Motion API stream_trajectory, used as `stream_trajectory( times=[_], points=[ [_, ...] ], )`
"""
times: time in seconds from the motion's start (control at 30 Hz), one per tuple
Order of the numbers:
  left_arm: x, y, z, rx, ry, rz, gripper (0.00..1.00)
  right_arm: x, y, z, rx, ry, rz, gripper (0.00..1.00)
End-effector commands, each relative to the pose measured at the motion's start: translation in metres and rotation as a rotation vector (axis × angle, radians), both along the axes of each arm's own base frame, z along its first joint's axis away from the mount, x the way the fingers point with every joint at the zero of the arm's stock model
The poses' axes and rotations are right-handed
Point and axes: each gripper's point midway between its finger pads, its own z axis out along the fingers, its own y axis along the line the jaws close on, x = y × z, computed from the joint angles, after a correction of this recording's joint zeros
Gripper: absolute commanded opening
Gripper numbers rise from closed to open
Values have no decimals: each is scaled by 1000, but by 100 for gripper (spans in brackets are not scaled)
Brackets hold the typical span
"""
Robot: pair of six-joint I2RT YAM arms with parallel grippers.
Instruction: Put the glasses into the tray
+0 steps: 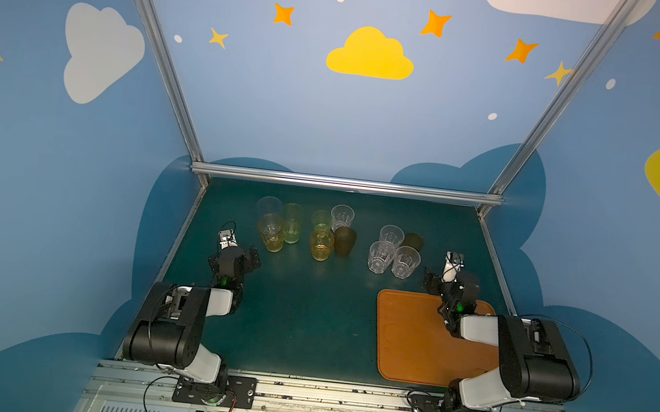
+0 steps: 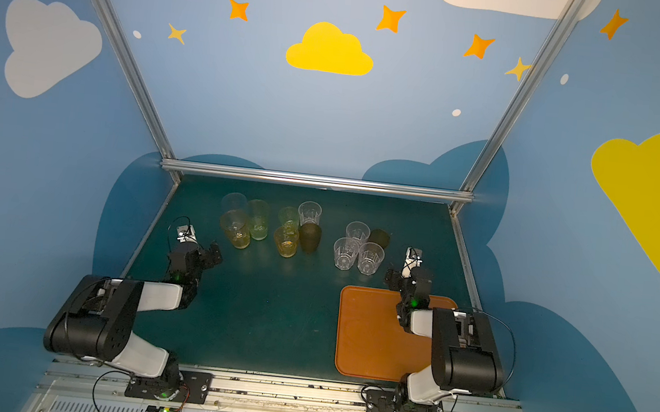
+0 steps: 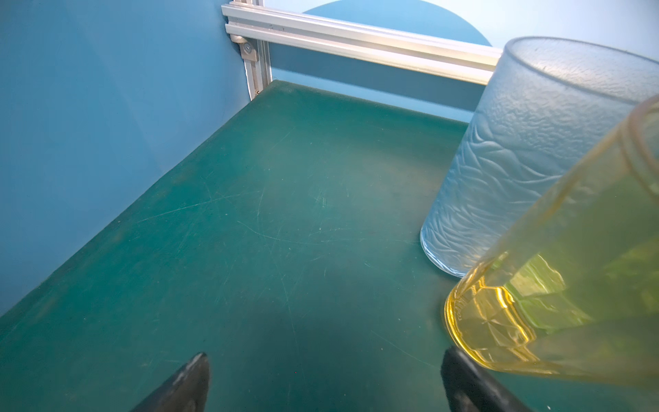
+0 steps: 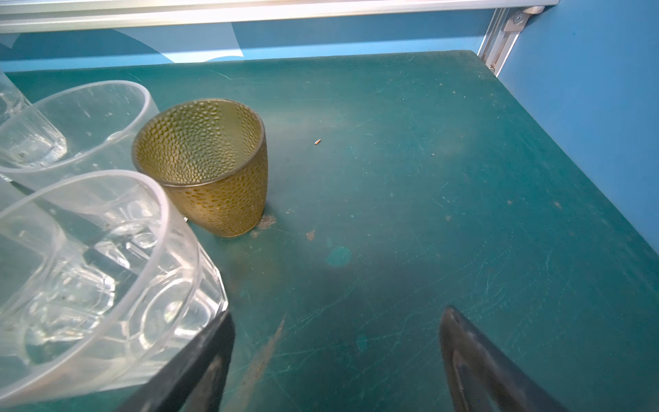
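Several glasses stand in three clusters along the back of the green table, none in the orange-brown tray (image 1: 410,341) (image 2: 373,337) at the front right. My left gripper (image 1: 241,254) (image 3: 326,356) is open and empty, just left of the yellow glass (image 1: 272,232) (image 3: 556,278); one fingertip sits next to its base, and a tall frosted glass (image 3: 527,153) stands behind. My right gripper (image 1: 444,279) (image 4: 338,314) is open and empty, just right of a clear faceted glass (image 1: 406,262) (image 4: 89,267). A dimpled smoky-brown glass (image 1: 413,241) (image 4: 207,167) stands beyond it.
The middle cluster holds an amber glass (image 1: 321,244), a dark glass (image 1: 344,240), a green one (image 1: 321,219) and a clear one (image 1: 342,218). Blue walls and aluminium rails (image 1: 347,184) close the table's back and sides. The right arm reaches over the tray's far right corner.
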Motion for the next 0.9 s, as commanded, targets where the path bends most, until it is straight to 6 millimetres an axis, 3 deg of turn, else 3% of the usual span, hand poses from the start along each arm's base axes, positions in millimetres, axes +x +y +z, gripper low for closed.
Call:
stream_trajectory(
  times=[0.0,0.53,0.67,0.8,0.87],
  points=[
    [4,2,3,2,-5,8,100,4,0,11,-3,-35,4,88],
    [4,-1,4,12,-7,-6,100,5,0,11,-3,-35,4,89],
    [4,-8,14,26,-14,-38,100,5,-1,12,4,-35,7,89],
    [3,6,28,21,86,70,100,5,0,12,3,-38,7,89],
    [6,3,28,25,96,52,100,7,-5,16,0,-47,-23,89]
  ],
)
